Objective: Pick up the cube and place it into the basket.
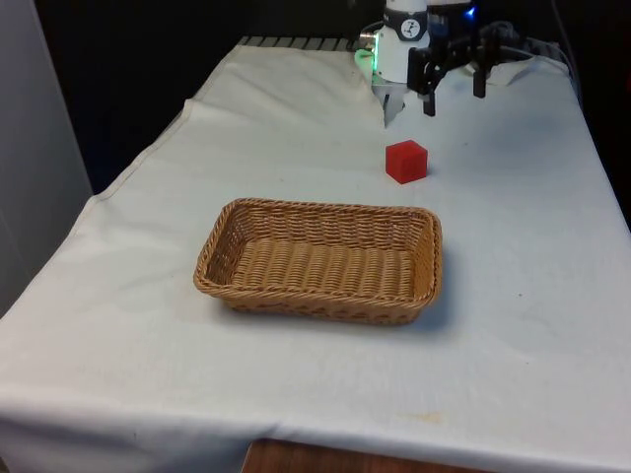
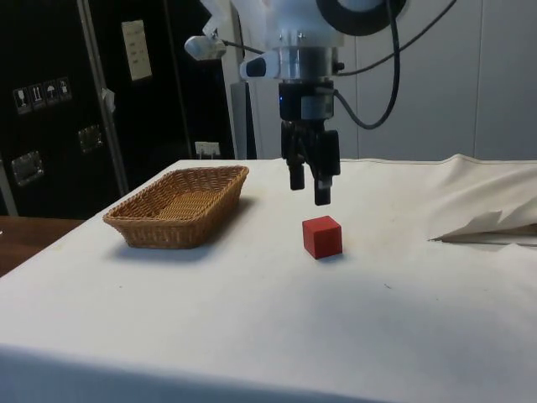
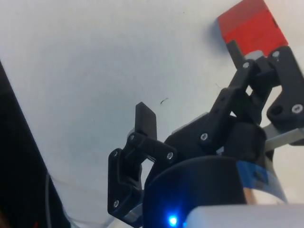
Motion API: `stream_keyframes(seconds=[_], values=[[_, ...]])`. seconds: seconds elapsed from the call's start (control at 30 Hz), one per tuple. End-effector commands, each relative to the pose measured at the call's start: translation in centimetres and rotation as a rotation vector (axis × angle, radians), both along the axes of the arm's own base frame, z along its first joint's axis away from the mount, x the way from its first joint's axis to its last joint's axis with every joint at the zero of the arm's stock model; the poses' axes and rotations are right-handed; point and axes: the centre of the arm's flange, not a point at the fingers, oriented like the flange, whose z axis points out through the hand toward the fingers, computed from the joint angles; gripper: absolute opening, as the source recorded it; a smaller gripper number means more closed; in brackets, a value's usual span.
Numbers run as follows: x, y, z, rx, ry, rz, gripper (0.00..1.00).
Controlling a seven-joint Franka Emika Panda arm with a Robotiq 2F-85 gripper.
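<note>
The red cube [image 1: 406, 161] [image 2: 322, 237] rests on the white cloth, a little beyond the far right corner of the woven basket [image 1: 325, 209] [image 2: 168, 231], which has nothing in it. My gripper [image 1: 455, 99] [image 2: 309, 186] hangs open above the cloth, slightly past the cube toward the robot's end and toward the front view's right. It touches nothing and holds nothing. In the wrist view the cube [image 3: 251, 26] lies just beyond one fingertip [image 3: 236, 52], outside the gap of the gripper [image 3: 190, 88].
The cloth is rumpled into folds [image 2: 487, 222] at the robot's end of the table. The table's wooden edge [image 1: 325, 458] shows under the cloth at the near side.
</note>
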Motion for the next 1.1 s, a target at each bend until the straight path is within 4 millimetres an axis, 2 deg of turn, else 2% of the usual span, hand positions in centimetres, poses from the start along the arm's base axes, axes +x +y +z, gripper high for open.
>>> stream_keyframes(seconds=[0.0, 0.3, 0.77, 1.07], values=[[-0.1, -0.1, -0.3, 0.014, -0.009, 0.001, 1.0], [-0.2, -0.7, -1.3, 0.012, -0.008, 0.005, 1.0], [-0.2, -0.8, -1.6, 0.002, 0.0, 0.021, 1.0], [-0.3, -0.9, -2.5, -0.012, -0.016, 0.03, 1.0]])
